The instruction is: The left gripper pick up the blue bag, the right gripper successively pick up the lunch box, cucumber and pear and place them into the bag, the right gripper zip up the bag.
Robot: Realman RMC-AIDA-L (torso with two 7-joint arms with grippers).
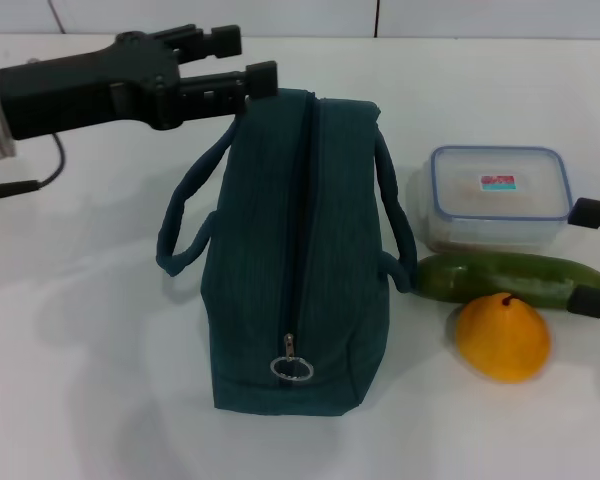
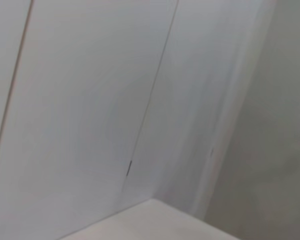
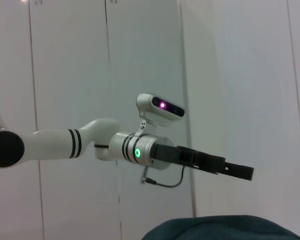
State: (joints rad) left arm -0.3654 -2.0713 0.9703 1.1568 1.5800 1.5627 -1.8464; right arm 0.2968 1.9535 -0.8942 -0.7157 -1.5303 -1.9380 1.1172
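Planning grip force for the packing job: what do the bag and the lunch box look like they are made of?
The blue bag looks like soft woven fabric, matte, with a fine ribbed weave, floppy handles and a metal ring zipper pull. The lunch box looks like hard clear plastic, slightly glossy, with a see-through body and a blue-rimmed lid. Stiffness cannot be judged from the views.

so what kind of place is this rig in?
Looks like a lab or test room rather than a real kitchen. A plain white table stands against bare white panelled walls, and the only things laid out are a blue bag, lunch box, cucumber and pear.
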